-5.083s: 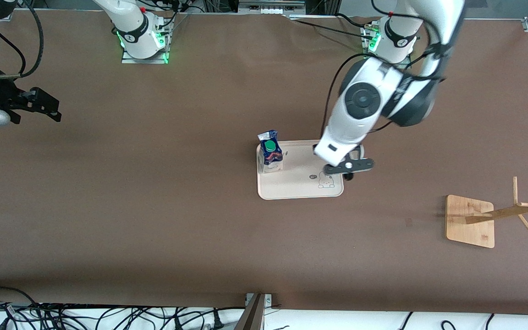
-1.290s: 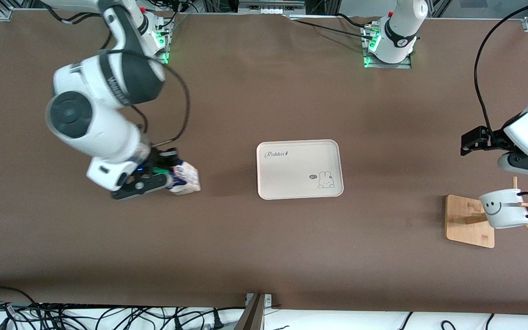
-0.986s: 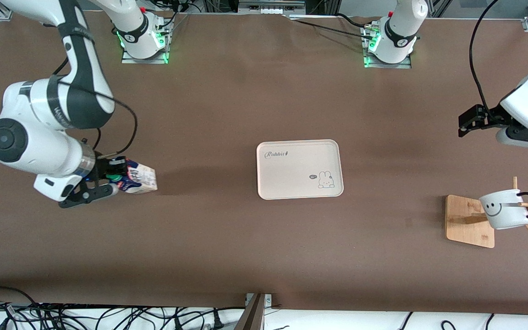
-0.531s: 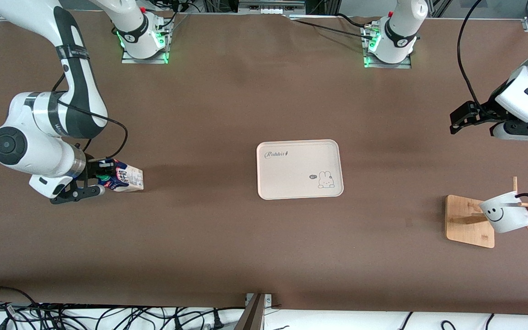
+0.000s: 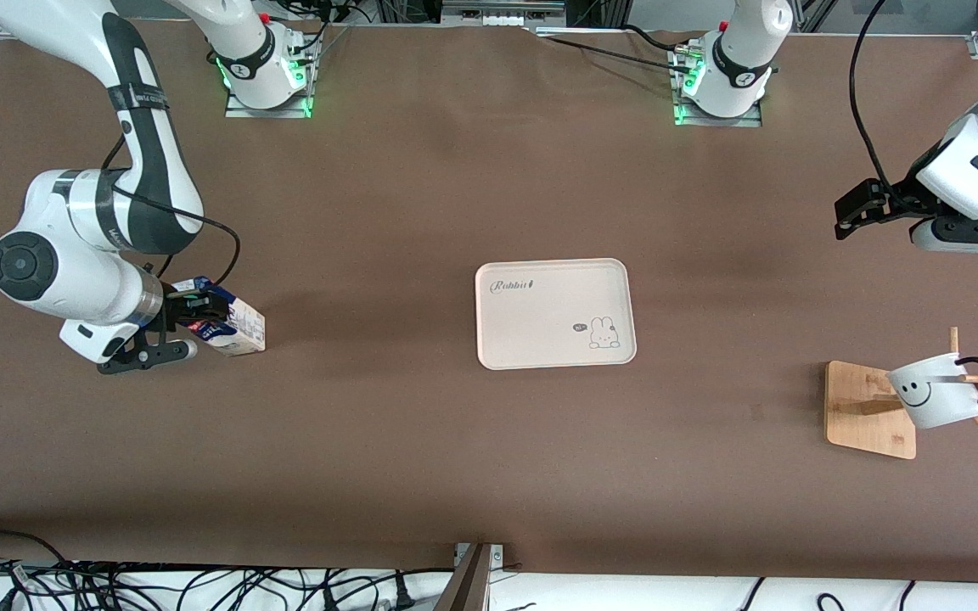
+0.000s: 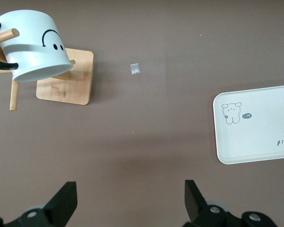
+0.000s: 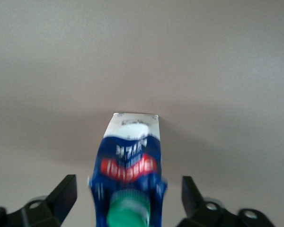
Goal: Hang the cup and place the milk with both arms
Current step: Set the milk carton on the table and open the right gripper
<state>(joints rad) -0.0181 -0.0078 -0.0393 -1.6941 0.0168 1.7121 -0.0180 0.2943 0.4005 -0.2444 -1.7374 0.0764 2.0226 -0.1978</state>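
Blue-and-white, the milk (image 5: 233,324) sits at mid-height of the front view, toward the right arm's end of the table and well apart from the tray (image 5: 553,339). Its long axis runs from the green cap, which is at the gripper end, to the white base, which is at the tray end and rests on the brown table. I cannot tell whether it stands fully upright or leans.

From the right wrist view I see the carton (image 7: 132,156) lengthwise, cap nearest the camera, with the two black fingers (image 7: 61,194) spread wide on either side and a clear gap between each and the carton. So the right gripper (image 5: 192,321) has nothing in its grasp. The right arm bends down from its base in the upper part of the frame, wrist low beside the carton.

White ceramic, the cup (image 5: 935,395) hangs by its black handle on a peg of the wooden rack (image 5: 871,409), low in the frame at the left arm's end. It is tilted, smiley on the side toward the rack's base.

I have the left gripper (image 5: 852,212) over bare table, higher in the frame than the rack. The left wrist view shows its fingers (image 6: 64,198) wide apart and empty, with the cup (image 6: 35,47) and the tray (image 6: 255,137) both in sight.
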